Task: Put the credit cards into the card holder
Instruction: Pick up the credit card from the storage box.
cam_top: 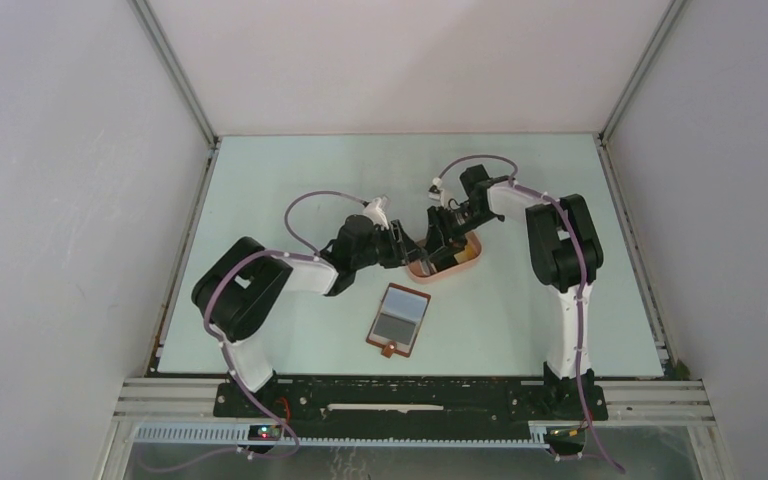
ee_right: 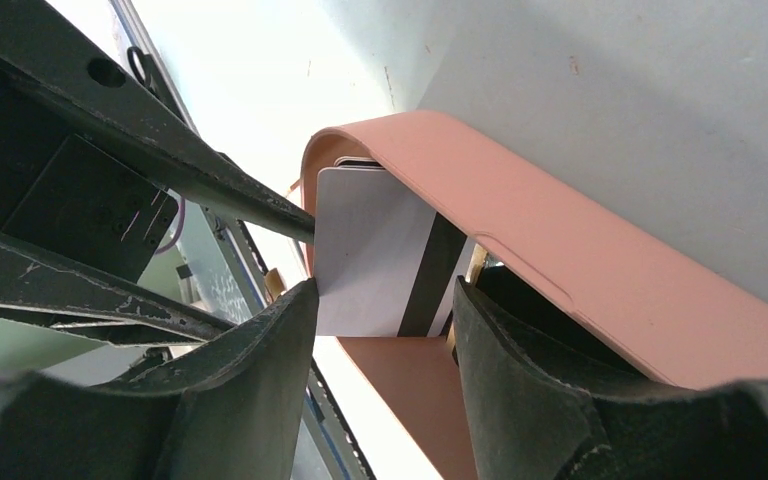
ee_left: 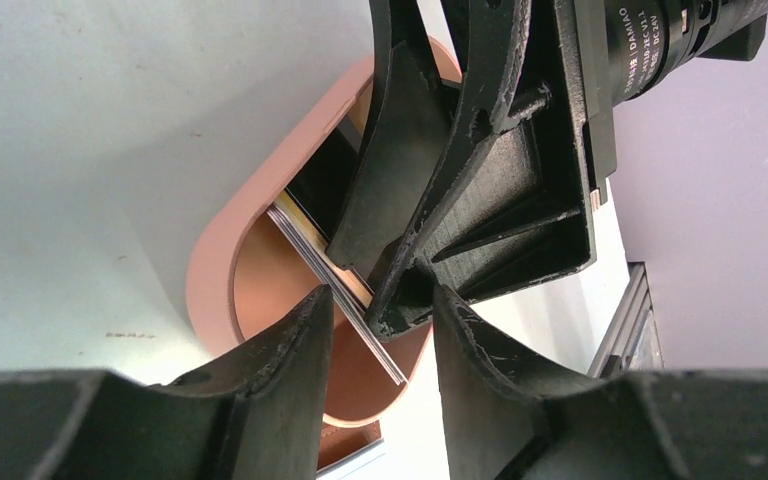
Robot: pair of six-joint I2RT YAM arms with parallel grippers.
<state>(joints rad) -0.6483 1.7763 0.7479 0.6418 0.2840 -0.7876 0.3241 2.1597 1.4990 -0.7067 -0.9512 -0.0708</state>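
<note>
The credit cards (ee_left: 353,315) stand as a tilted stack inside the pink tray (ee_left: 210,280). Their top one shows a white back with a black stripe (ee_right: 370,250). My left gripper (ee_left: 380,300) is open, and the stack's lower corner lies between its fingers without touching them. From the other side my right gripper (ee_right: 382,295) is open around the white card's lower edge, one fingertip beside the stack. In the top view both grippers (cam_top: 407,250) (cam_top: 438,240) meet over the tray (cam_top: 465,262). The card holder (cam_top: 391,349) lies open nearer the bases, a grey rectangle on its inner face.
The pink tray's long wall (ee_right: 560,250) runs close past the right finger. White walls enclose the table on three sides. A metal rail runs along the near edge (cam_top: 410,390).
</note>
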